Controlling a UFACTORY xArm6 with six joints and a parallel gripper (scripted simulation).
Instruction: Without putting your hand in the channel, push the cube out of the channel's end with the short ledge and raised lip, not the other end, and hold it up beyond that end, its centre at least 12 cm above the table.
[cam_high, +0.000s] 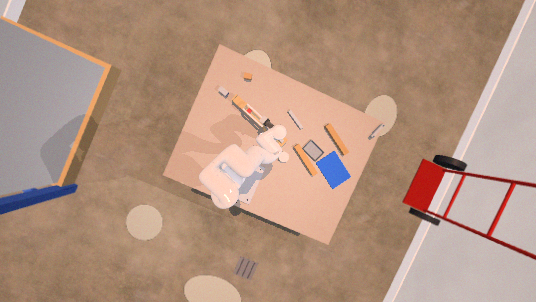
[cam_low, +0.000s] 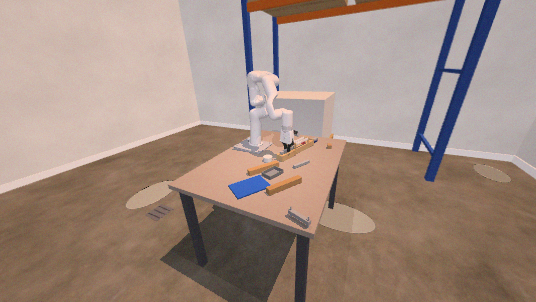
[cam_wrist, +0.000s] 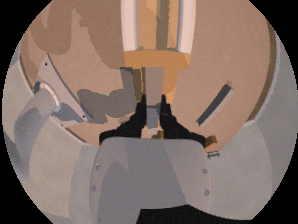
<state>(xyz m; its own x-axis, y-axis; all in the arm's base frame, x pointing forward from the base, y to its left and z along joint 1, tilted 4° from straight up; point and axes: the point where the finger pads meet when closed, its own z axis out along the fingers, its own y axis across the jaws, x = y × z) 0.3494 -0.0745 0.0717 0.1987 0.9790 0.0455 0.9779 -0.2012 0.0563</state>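
Pinching a grey bar (cam_wrist: 154, 80), the hand (cam_high: 266, 126) (cam_low: 287, 150) (cam_wrist: 153, 101) was seen by the channel (cam_high: 238, 101) (cam_low: 286, 156) (cam_wrist: 157, 59), inward of the worktop's (cam_high: 300, 215) (cam_low: 210, 185) (cam_wrist: 225, 40) edges; red cube (cam_high: 249, 110) (cam_low: 303, 143) seen inside.

- The arm (cam_high: 236, 161) (cam_low: 263, 95) is white, with smooth, rounded tubular segments and bulging joints.
- Its flat, pale grey base plate (cam_high: 247, 200) (cam_low: 240, 147) (cam_wrist: 66, 92) carries small dark screw holes.
- The gripper (cam_high: 266, 125) (cam_low: 287, 147) (cam_wrist: 153, 101) has black, angular fingers.
- Small round screws dot both sides of its grey housing (cam_wrist: 150, 172).
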